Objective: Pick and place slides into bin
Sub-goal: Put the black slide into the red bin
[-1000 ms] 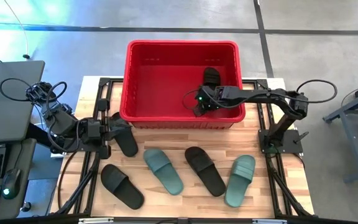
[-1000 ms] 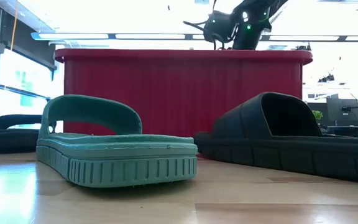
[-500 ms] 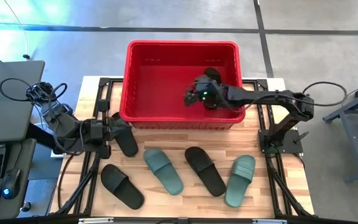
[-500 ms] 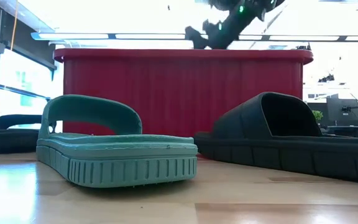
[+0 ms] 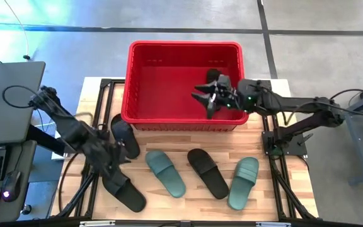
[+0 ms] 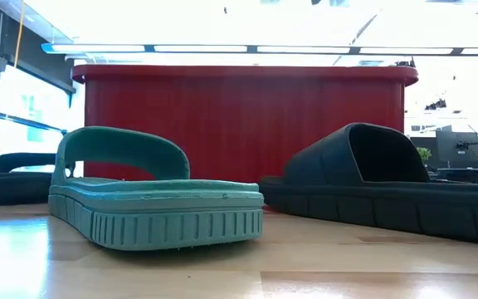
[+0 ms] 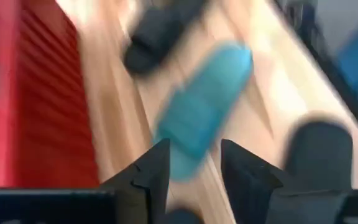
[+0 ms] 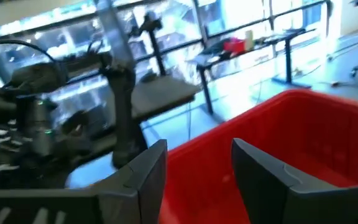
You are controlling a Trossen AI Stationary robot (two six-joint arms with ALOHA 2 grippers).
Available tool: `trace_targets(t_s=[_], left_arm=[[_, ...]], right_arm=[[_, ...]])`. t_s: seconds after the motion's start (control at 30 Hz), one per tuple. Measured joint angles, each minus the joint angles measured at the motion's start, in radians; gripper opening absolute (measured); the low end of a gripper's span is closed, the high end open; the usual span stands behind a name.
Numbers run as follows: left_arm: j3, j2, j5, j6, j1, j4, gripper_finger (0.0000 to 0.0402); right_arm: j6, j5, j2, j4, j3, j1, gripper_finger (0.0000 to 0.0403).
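Red bin [image 5: 169, 57] sits at the far edge of the wooden desk [image 5: 181, 140], centred between the two arm mounts. One black slide [image 5: 214, 75] lies inside it, near the bin's right wall, partly hidden by the right arm.

Right pincer [image 5: 201, 99] hangs above the bin's near-right corner — fingers partly open, holding nothing. The right wrist view confirms it: two dark fingers [image 8: 145, 171] apart with red bin wall showing between them.

Left pincer [image 5: 114, 165] is over the desk's left side, well above and between two black slides — one [image 5: 126, 137] lying beside the bin's near-left corner, the other [image 5: 124, 188] near the front-left edge. Left wrist view shows its fingers [image 7: 156, 171] parted to a moderate gap, nothing between them; the picture is motion-blurred.

Remaining slides on the desk, in a loose row in front of the bin:
- sage green slide [image 5: 166, 173], left of centre, angled
- black slide [image 5: 207, 172], centre, angled the same way
- sage green slide [image 5: 244, 182], right, near the front edge

Low view: green slide [image 6: 152, 203] and black slide [image 6: 380, 183] in the foreground, red bin wall behind them.
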Motion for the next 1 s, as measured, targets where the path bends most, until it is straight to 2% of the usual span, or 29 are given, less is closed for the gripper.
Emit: trace_targets(t_s=[0.23, 0.43, 0.57, 0.7, 0.83, 1.0], left_arm=[[0.0, 0.241, 0.024, -0.312, 0.001, -0.168, 0.0162], [0.0, 0.44, 0.058, -0.517, 0.001, -0.187, 0.0163], [0.0, 0.542, 0.12, -0.536, 0.008, -0.173, 0.0163], [0.0, 0.604, 0.134, -0.536, 0.008, -0.136, 0.0163], [0.0, 0.625, 0.171, -0.539, 0.008, -0.065, 0.0163], [-0.013, 0.626, 0.166, -0.564, 0.008, -0.003, 0.0163]], right_arm=[[0.076, 0.0, -0.003, -0.106, 0.0, 0.103, 0.0167], [0.098, 0.04, -0.003, -0.124, 0.0, 0.168, 0.0161], [0.097, 0.065, -0.003, -0.129, 0.0, 0.194, 0.0154], [0.1, 0.072, -0.002, -0.133, 0.0, 0.209, 0.0149], [0.145, 0.072, -0.002, -0.132, 0.0, 0.211, 0.015], [0.217, 0.065, -0.002, -0.133, 0.0, 0.214, 0.0151]])
